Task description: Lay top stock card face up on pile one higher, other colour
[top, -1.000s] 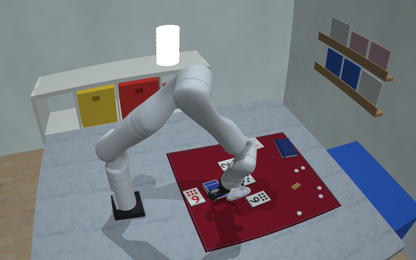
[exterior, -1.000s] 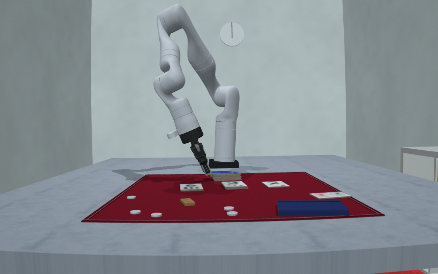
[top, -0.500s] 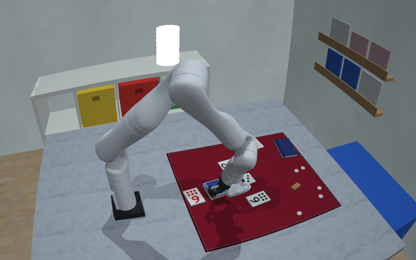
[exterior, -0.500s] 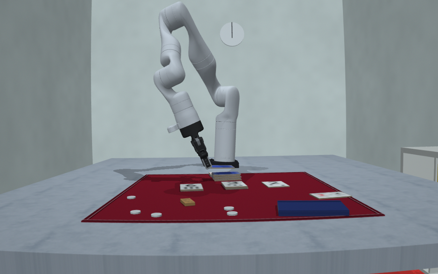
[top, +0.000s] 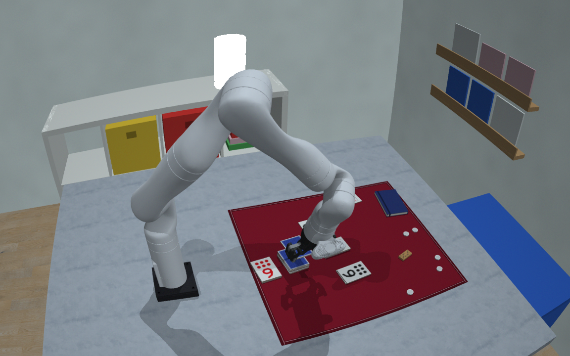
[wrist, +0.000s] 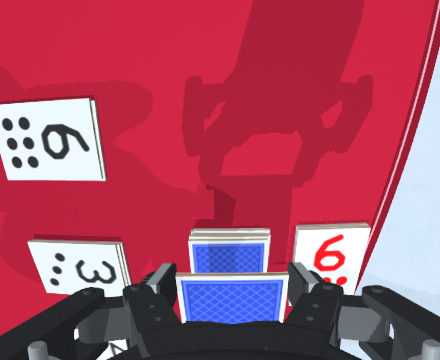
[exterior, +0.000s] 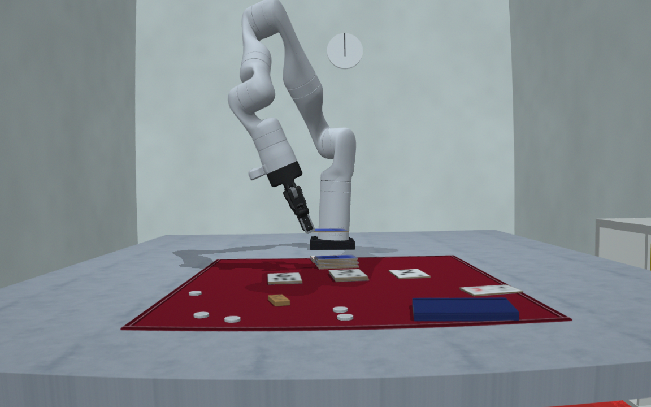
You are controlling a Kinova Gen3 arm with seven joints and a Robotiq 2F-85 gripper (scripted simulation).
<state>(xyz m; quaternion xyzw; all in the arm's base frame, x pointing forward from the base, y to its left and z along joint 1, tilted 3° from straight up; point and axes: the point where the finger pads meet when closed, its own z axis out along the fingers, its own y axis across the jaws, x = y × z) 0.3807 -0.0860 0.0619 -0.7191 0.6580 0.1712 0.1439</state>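
My gripper [wrist: 232,279] is shut on a blue-backed card [wrist: 232,299] by its two side edges and holds it face down, level, a little above the face-down stock [wrist: 230,251]. The exterior view shows the card [exterior: 330,231] in the air above the stock [exterior: 334,261]. Face-up piles lie on the red mat: a red 6 [top: 265,269] left of the stock, a black 6 [top: 353,272], a black 3 [wrist: 80,270] and a black 2 [exterior: 408,273]. A red card [exterior: 489,289] lies near the mat's far side; its number is not readable.
A blue book [top: 390,202], a small wooden domino [top: 404,254] and several white discs [top: 409,291] lie on the mat's right part. A shelf unit with yellow and red bins [top: 132,144] stands behind the table.
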